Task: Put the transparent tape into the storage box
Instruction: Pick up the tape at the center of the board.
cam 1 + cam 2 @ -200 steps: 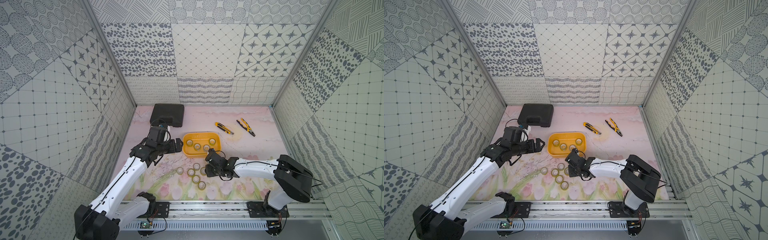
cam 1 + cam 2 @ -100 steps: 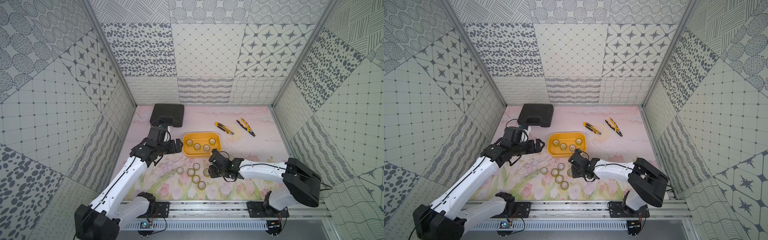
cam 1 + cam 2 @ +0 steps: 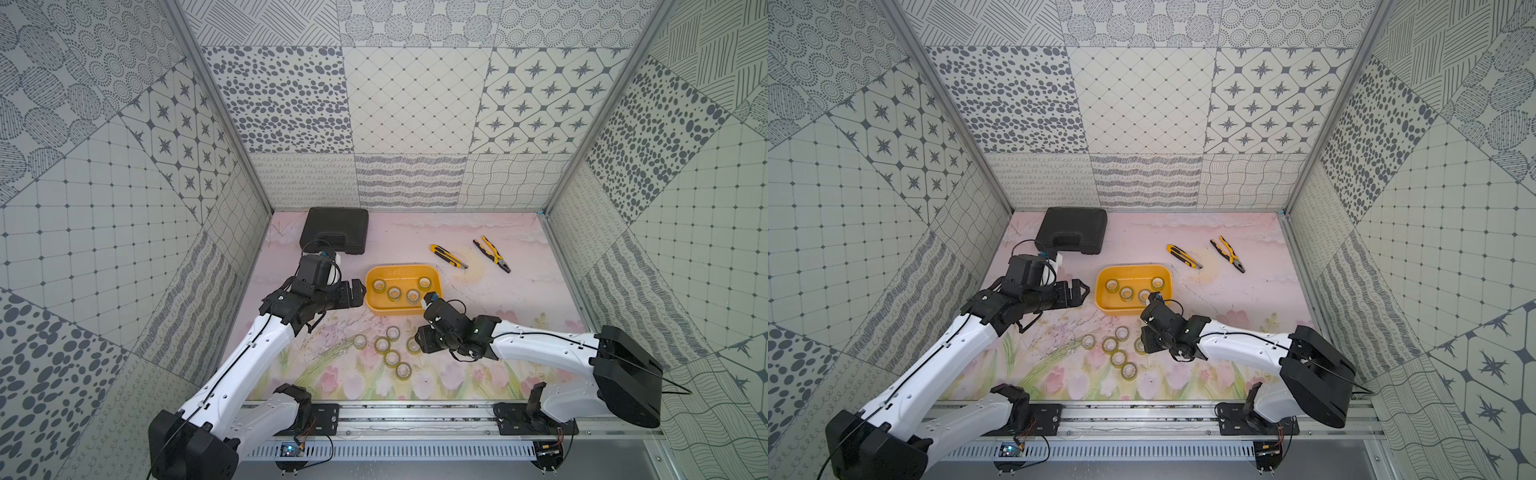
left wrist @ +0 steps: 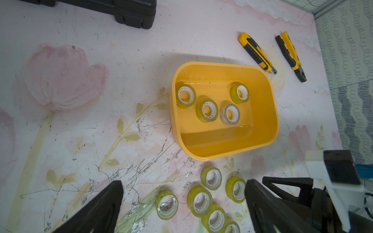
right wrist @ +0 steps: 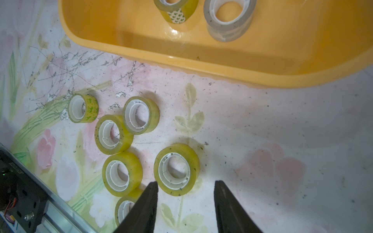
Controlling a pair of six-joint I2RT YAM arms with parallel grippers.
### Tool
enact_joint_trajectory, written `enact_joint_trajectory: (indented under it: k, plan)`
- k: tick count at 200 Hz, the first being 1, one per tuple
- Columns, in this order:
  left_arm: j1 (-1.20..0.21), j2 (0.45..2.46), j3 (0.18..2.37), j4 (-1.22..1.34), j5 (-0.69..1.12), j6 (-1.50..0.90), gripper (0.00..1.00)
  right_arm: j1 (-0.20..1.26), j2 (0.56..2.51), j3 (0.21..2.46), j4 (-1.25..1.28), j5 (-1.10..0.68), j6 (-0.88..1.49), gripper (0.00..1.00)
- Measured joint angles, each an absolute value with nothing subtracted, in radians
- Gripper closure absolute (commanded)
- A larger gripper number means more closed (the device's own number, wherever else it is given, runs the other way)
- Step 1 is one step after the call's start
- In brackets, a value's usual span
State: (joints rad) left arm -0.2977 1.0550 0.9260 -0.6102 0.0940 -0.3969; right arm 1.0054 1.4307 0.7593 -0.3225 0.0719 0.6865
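Observation:
The storage box point(image 3: 432, 272) point(image 3: 1167, 272) is a yellow tub at mid-table with several transparent tape rolls point(image 4: 206, 110) lying flat inside. Several more rolls point(image 3: 381, 344) point(image 3: 1109, 344) lie loose on the mat in front of it. My right gripper point(image 5: 185, 185) point(image 3: 420, 345) is low over the mat and open. The nearest roll point(image 5: 176, 169) lies just beyond its fingertips, with nothing between them. My left gripper point(image 4: 183, 182) point(image 3: 357, 293) hovers wide open and empty beside the box's left wall.
A black plastic case point(image 3: 334, 230) lies at the back left. A yellow utility knife point(image 3: 448, 256) and yellow-handled pliers point(image 3: 492, 255) lie behind the box to the right. The arms' metal rail point(image 3: 415, 415) runs along the front edge.
The right arm's rear links have swung out to the right and lower, while its gripper stays by the loose rolls. The left arm has not moved.

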Motion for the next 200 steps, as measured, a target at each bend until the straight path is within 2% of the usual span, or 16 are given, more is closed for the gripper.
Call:
enact_joint_trajectory:
  k: [114,138,172,200]
  plan:
    - [-0.298,1.055,0.927,-0.61,0.097,-0.397,0.01,1.005,1.569,0.772,-0.303,0.029,0.693,0.55]
    - [-0.298,1.055,0.927,-0.61,0.098,-0.397,0.01,1.005,1.572,0.773,-0.297,0.043,0.702,0.64]
    - [-0.298,1.055,0.928,-0.61,0.098,-0.397,0.01,1.005,1.575,0.77,-0.298,0.058,0.709,0.82]
    - [-0.298,1.055,0.928,-0.61,0.098,-0.397,0.01,1.005,1.553,0.762,-0.309,0.075,0.704,0.88]
